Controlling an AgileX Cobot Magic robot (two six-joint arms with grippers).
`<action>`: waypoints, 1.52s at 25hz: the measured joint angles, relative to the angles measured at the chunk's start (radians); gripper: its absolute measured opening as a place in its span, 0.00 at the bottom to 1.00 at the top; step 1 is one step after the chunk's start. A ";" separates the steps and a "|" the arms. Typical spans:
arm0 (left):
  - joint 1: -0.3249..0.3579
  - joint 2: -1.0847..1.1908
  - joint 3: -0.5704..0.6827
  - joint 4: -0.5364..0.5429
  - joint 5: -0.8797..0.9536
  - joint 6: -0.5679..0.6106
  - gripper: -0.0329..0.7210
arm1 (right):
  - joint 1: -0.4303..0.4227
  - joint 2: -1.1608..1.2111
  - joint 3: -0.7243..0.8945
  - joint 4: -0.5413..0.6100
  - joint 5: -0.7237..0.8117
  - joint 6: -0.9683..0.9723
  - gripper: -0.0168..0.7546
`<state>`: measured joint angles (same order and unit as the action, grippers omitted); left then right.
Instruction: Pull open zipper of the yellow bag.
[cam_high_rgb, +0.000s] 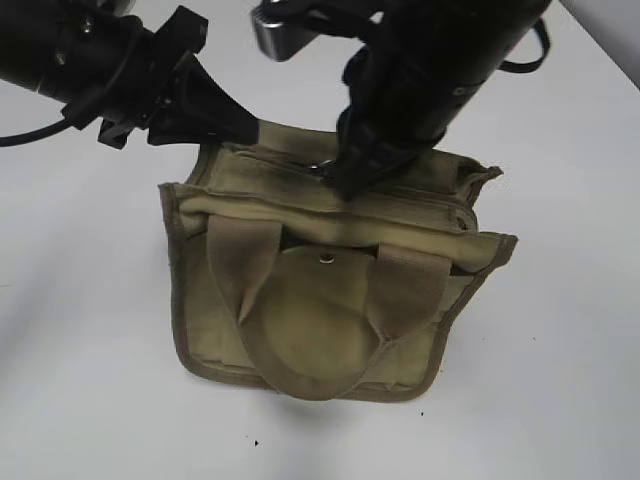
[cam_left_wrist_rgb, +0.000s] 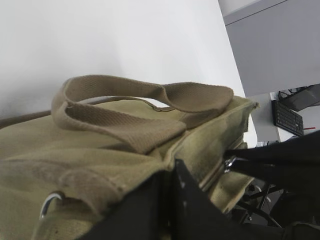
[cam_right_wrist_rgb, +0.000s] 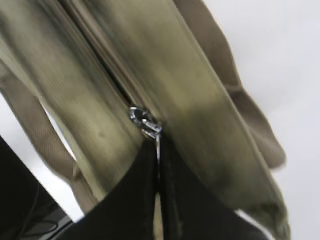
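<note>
A: Yellow bag (cam_high_rgb: 330, 300) sitting mid-frame in the exterior view on the white desk (cam_high_rgb: 90, 380), flap and snap facing the camera, handles folded forward. Zipper (cam_high_rgb: 400, 205) running along the top panel, roughly left to right across the frame, slightly downhill toward the right.

B: Right tool (cam_high_rgb: 345, 180)?

A: Coming down from the upper right of the frame onto the top panel, near the middle of the zipper line. In the right wrist view, pinched fully together on the pull tab (cam_right_wrist_rgb: 145, 122), the thin metal tongue caught between the two dark fingertips (cam_right_wrist_rgb: 127, 200), slider just above them.

B: Left tool (cam_high_rgb: 235, 125)?

A: Upper left of the exterior frame, closed down at the bag's back left corner. In the left wrist view, fingers together on the edge of the canvas at the bottom of the frame; looks like a pinch on the cloth, though hard to confirm how much is caught.

B: So the relation that matters?

A: Tab already in the right tool, zipper's long axis stretching away on both sides of it across the frame. Left tool anchoring the left end. Probably a pull straight along that line, away from the anchored corner, kept low and parallel to the panel. Which end counts as closed, not clear from here.

B: Risk?

A: Thin tab slipping out; bag dragging instead of teeth parting.
</note>
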<state>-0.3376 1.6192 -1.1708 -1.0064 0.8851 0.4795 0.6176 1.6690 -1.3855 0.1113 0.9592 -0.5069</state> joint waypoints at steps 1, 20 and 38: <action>0.000 0.000 0.000 0.000 -0.001 0.000 0.06 | -0.021 -0.013 0.000 -0.002 0.043 0.008 0.02; 0.000 -0.053 0.000 0.074 0.006 0.000 0.26 | -0.284 -0.089 0.001 0.127 0.257 0.226 0.27; 0.000 -0.903 0.187 0.858 0.188 -0.336 0.52 | -0.284 -0.808 0.518 0.016 0.259 0.309 0.49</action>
<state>-0.3376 0.7167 -0.9833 -0.1481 1.0729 0.1440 0.3340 0.8614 -0.8679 0.1275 1.2177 -0.1981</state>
